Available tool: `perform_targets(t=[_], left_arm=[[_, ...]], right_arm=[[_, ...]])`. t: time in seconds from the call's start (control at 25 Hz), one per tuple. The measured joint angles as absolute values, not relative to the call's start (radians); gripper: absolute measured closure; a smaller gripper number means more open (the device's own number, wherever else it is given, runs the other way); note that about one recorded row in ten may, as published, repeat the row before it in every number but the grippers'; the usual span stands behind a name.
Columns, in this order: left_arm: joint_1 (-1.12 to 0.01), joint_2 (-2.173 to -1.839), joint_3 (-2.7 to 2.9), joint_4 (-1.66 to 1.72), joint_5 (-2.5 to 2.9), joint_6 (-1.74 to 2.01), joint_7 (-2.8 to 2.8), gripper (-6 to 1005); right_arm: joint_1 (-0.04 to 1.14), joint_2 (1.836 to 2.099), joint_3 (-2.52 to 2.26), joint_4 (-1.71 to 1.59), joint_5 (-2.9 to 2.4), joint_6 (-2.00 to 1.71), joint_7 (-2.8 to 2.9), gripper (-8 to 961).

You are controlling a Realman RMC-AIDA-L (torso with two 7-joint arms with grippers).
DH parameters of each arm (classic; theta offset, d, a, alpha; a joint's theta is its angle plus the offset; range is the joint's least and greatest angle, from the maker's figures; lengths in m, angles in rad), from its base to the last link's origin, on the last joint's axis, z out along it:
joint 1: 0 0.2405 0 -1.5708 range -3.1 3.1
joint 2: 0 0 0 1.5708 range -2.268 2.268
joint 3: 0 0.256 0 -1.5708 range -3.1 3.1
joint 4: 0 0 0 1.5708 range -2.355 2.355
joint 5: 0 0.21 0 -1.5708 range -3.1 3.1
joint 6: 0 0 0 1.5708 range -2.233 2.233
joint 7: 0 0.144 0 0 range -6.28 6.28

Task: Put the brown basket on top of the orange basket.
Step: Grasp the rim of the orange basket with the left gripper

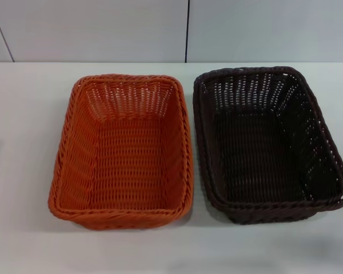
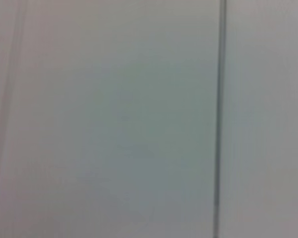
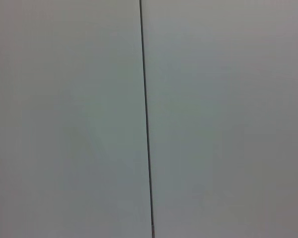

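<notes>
Orange basket (image 1: 74, 177) left — brown basket (image 1: 326, 148) beside, unstacked.

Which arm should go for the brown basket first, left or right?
Probably the right. The brown basket sits on the robot's right side of the table, with the orange basket to its left. Neither gripper is in view, so this rests on layout alone.

Both pincers out of view (wrist views: only blurred wall panels (image 2: 114, 124)).
</notes>
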State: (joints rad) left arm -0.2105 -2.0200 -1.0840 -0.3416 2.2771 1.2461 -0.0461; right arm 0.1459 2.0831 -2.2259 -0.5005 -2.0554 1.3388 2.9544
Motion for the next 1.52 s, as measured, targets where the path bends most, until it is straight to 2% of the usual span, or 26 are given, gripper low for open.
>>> perform_targets(t=[0.16, 0.2, 0.24, 0.28, 0.32, 0.4, 0.44, 0.56, 0.6, 0.64, 0.68, 0.72, 0.76, 1.04, 1.52], left_arm=[[-0.13, -1.899, -1.11, -0.689, 2.377, 0.9, -0.042, 318], [-0.111, -1.879, -1.124, -0.773, 2.398, 0.821, -0.037, 319], [-0.067, -1.845, -1.213, -0.99, 2.462, 0.545, -0.027, 320], [-0.067, -1.845, -1.213, -0.99, 2.462, 0.545, -0.027, 320], [-0.036, -1.846, -1.308, -1.15, 2.533, 0.3, -0.025, 321], [-0.036, -1.846, -1.308, -1.15, 2.533, 0.3, -0.025, 322], [-0.007, -1.887, -1.432, -1.375, 2.648, -0.052, -0.018, 323], [-0.007, -1.966, -1.54, -1.567, 2.713, -0.415, 0.064, 324], [-0.007, -1.966, -1.54, -1.567, 2.713, -0.415, 0.064, 325], [-0.03, -2.026, -1.613, -1.653, 2.718, -0.616, 0.154, 326], [-0.03, -2.026, -1.613, -1.653, 2.718, -0.616, 0.154, 326], [-0.049, -2.051, -1.649, -1.689, 2.719, -0.714, 0.193, 327], [-0.072, -2.062, -1.669, -1.72, 2.721, -0.824, 0.217, 327], [-0.134, -2.062, -1.619, -1.764, 2.748, -1.038, 0.216, 332], [-0.205, -2.063, -1.583, -1.623, 2.761, -1.056, 0.206, 339]], right_arm=[[0.148, 2.082, -2.224, -0.504, -2.056, 1.339, 2.954, 280], [0.149, 2.082, -2.223, -0.505, -2.056, 1.339, 2.954, 280], [0.151, 2.082, -2.221, -0.505, -2.056, 1.339, 2.954, 280], [0.151, 2.082, -2.221, -0.505, -2.056, 1.339, 2.954, 280], [0.154, 2.082, -2.22, -0.505, -2.056, 1.336, 2.954, 281], [0.155, 2.082, -2.218, -0.505, -2.056, 1.333, 2.954, 281], [0.157, 2.082, -2.215, -0.505, -2.056, 1.326, 2.954, 281], [0.163, 2.082, -2.214, -0.506, -2.055, 1.313, 2.954, 281], [0.165, 2.082, -2.214, -0.506, -2.055, 1.308, 2.954, 281], [0.168, 2.082, -2.213, -0.506, -2.055, 1.302, 2.954, 281], [0.168, 2.082, -2.213, -0.506, -2.055, 1.302, 2.954, 281], [0.172, 2.082, -2.213, -0.505, -2.054, 1.298, 2.954, 280], [0.172, 2.082, -2.213, -0.505, -2.054, 1.298, 2.954, 280], [0.178, 2.08, -2.213, -0.506, -2.053, 1.296, 2.954, 280], [0.179, 2.08, -2.218, -0.508, -2.052, 1.297, 2.954, 281]])
